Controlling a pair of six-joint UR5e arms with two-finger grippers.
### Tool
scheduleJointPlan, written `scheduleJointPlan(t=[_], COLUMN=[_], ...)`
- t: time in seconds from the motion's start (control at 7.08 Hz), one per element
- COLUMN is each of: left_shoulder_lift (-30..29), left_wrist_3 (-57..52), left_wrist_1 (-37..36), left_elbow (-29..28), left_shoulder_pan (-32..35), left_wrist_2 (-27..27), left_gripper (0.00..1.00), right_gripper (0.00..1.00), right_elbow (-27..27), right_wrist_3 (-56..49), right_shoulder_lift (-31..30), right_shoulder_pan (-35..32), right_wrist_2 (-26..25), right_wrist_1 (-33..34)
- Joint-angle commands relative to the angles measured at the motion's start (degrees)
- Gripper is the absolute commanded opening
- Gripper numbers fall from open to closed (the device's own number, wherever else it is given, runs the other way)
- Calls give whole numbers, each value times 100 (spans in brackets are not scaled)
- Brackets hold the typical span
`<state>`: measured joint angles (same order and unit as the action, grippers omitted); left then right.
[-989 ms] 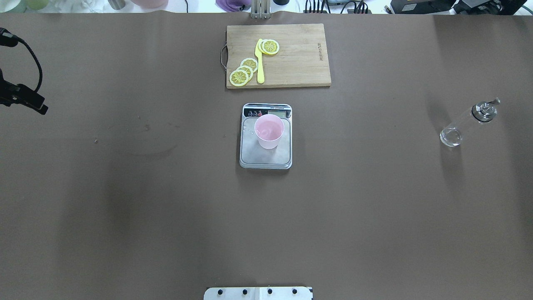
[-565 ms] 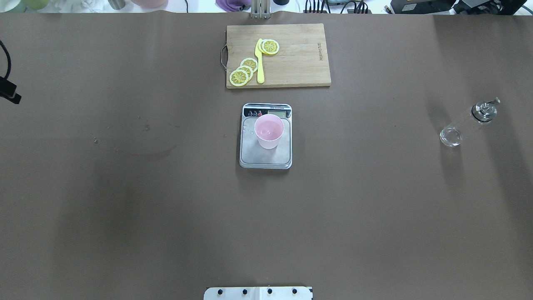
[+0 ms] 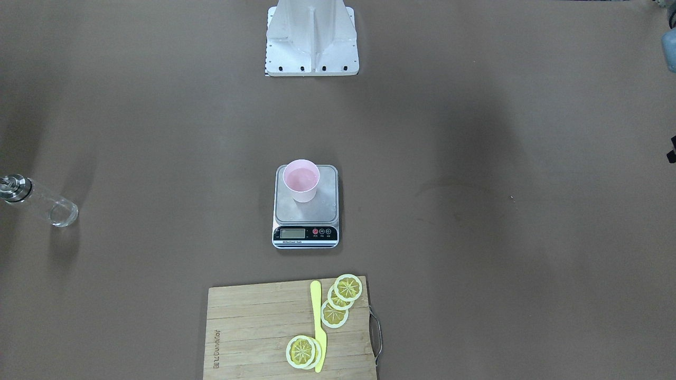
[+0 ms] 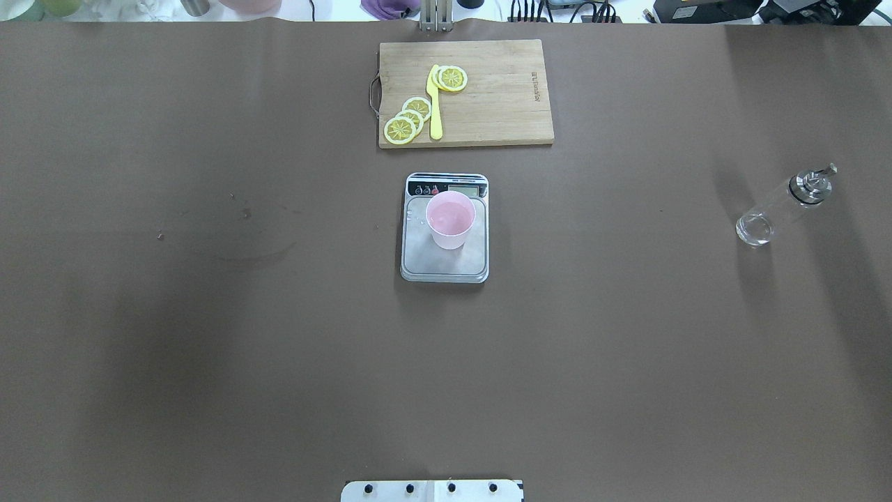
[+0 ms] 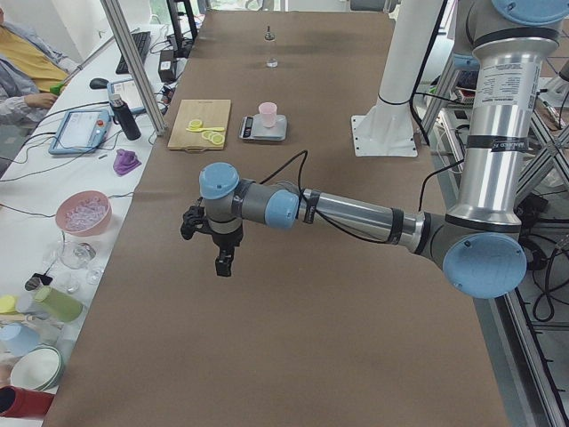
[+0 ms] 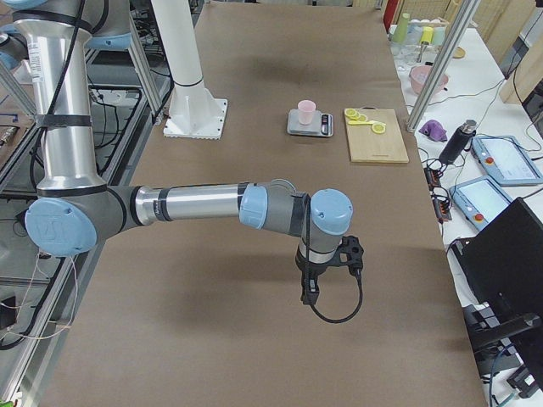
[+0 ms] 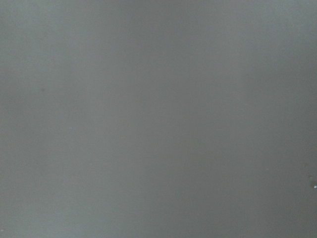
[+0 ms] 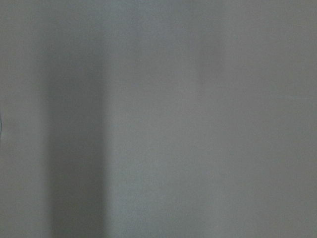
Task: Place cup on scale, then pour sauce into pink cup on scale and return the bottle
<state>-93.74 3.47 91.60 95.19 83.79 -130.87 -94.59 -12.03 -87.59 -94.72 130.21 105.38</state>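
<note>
1. Pink cup upright on scale.
2. Glass bottle at 3 o'clock from scale, well apart.
3. Cutting board with lemon slices at 12 o'clock.
4. Left gripper and right gripper over the table ends; jaw state impossible to tell.

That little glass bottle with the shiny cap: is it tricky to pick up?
The bottle looks like smooth clear glass, so probably slippery and breakable if dropped. It stands tall and narrow with a metal cap on top, so a sideways nudge could tip it; being round, it might then roll.
</note>
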Motion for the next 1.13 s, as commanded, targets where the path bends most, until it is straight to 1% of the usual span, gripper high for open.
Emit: scheduleJointPlan(t=[0.0,0.14,0.28,0.42,0.57,0.85,0.99], left_shoulder_lift=[83,84,32,74,75,127,58], left_wrist_3=[-899,-901,-892,-883,-883,-813,-804], left_wrist_1=[60,43,16,-10,59,34,42], left_elbow=[-369,-465,-666,-668,-607,-511,-571], left_shoulder_pan=[357,531,602,612,612,603,586], left_wrist_2=[-9,-9,-18,-27,-157,-237,-220], left_gripper=[99,99,99,99,99,99,99], right_gripper=[100,100,100,100,100,100,100], right_elbow=[-94,-164,-208,-209,-217,-200,-217], right_wrist_3=[-2,-2,-2,7,-1,-1,-2], right_shoulder_lift=[-100,-205,-380,-452,-513,-514,-514], right_shoulder_pan=[23,41,76,120,129,208,208], right_wrist_2=[5,5,13,13,109,75,101], right_wrist_1=[-18,-157,-463,-692,-712,-712,-712])
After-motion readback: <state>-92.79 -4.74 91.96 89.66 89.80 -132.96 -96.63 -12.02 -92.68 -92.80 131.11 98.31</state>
